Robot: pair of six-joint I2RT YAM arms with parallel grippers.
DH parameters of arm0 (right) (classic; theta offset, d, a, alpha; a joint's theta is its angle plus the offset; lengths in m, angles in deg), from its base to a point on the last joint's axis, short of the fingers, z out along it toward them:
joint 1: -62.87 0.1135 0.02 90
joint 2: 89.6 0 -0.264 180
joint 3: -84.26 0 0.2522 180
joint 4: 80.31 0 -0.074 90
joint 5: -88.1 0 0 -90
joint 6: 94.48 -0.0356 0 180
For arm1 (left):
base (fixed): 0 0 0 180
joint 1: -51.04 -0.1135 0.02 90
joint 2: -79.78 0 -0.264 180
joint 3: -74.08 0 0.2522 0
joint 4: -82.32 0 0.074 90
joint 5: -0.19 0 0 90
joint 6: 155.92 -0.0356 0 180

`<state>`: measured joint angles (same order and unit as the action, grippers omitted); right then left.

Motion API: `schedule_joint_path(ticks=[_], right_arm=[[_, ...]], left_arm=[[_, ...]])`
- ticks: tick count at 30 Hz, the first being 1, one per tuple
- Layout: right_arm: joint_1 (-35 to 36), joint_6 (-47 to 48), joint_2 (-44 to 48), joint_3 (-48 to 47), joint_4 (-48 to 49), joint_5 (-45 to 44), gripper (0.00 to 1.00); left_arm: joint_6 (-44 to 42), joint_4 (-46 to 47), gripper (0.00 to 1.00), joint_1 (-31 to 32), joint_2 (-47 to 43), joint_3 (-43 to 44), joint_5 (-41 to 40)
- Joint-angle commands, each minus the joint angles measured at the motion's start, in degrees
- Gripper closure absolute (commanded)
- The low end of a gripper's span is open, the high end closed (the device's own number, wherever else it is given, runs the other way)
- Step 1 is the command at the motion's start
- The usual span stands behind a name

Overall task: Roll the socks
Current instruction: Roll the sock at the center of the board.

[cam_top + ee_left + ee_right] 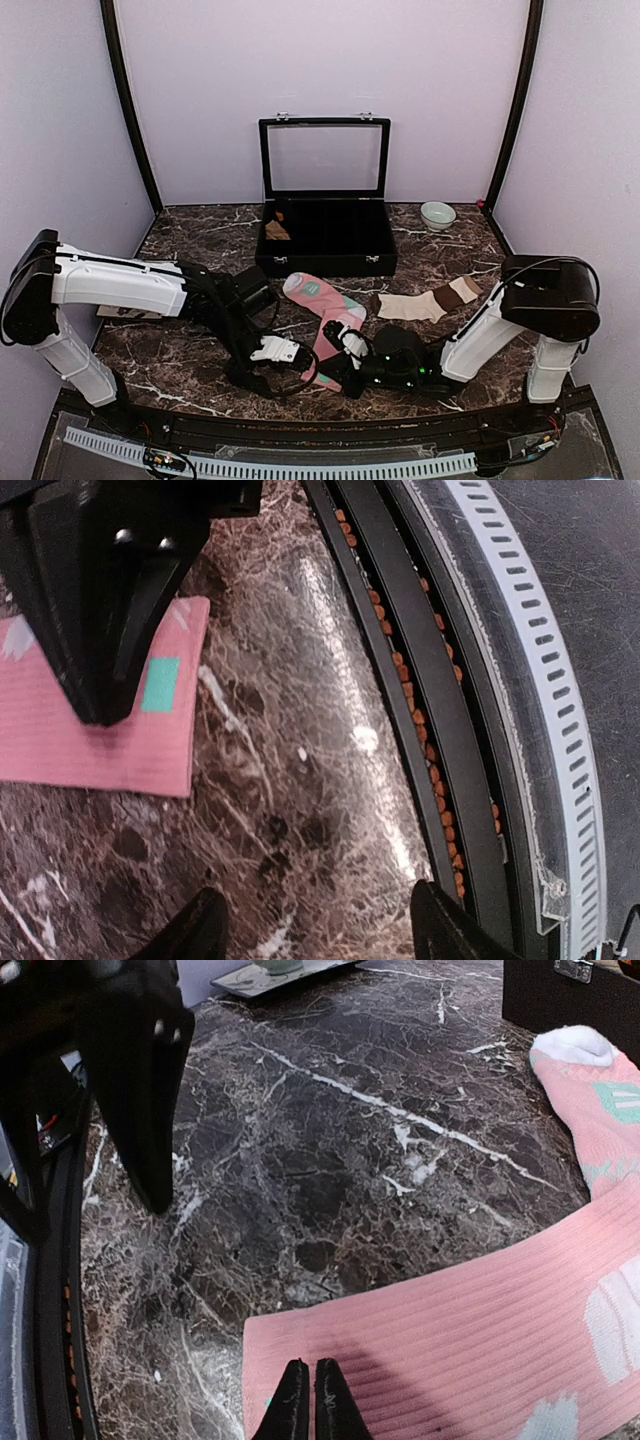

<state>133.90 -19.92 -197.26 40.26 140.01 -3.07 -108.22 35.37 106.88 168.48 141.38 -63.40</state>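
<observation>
- The pink ribbed fabric sock with mint-green and white patches (318,297) lies flat on the dark veined marble table (190,240); its white toe points towards the open black case (330,265) and its cuff towards the near edge. The cream-beige sock with dark brown bands (425,305) lies apart to its right, untouched.
- Right gripper (308,1368): fingers pressed together, tips down on the cuff end of the pink sock; whether a pinch of fabric sits between them cannot be told.
- Left gripper (318,905): fingers spread wide over bare marble just beside the cuff's corner, with nothing between them.
- The step in hand appears to be starting the roll at the cuff; it would go best if the left gripper came across onto the free corner and took it level with the right, so the first turn lies square to the ribs.
- Turn the cuff over towards the toe and keep it snug; a loose first turn will likely spread as the roll grows.
- The sock bends at the heel, so expect the roll to drift there; straighten the foot first, or steer as it goes.
- Both grippers work close together by the black front rail (460,740); slow, small moves would spare a knock.
</observation>
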Motion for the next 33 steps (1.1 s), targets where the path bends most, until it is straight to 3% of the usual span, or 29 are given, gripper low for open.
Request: schedule_joint_path(ticks=[1, 7, 14, 26, 33], right_arm=[[-3.2, -7.6, 1.8, 0.4, 4.0, 9.6, 0.96], [-7.4, -12.7, 4.7, 4.2, 9.7, 14.6, 0.96], [-8.2, -9.7, 6.5, 2.5, 0.5, 15.6, 0.96], [-8.3, -11.1, -0.2, 1.3, 0.3, 18.2, 0.99], [-8.4, -10.9, -0.1, 2.4, 0.8, 16.9, 0.99]], left_arm=[[-5.4, 0.9, 0.35, 2.1, 3.5, 4.6, -0.2], [-9.3, 5.0, 0.37, 6.3, 7.5, 5.8, -7.6], [-10.4, 7.5, 0.39, 7.7, 9.5, 6.3, -9.0], [-12.9, 10.7, 0.42, 7.8, 11.8, 6.2, -12.4], [-13.5, 11.0, 0.51, 8.0, 13.6, 6.3, -13.0]])
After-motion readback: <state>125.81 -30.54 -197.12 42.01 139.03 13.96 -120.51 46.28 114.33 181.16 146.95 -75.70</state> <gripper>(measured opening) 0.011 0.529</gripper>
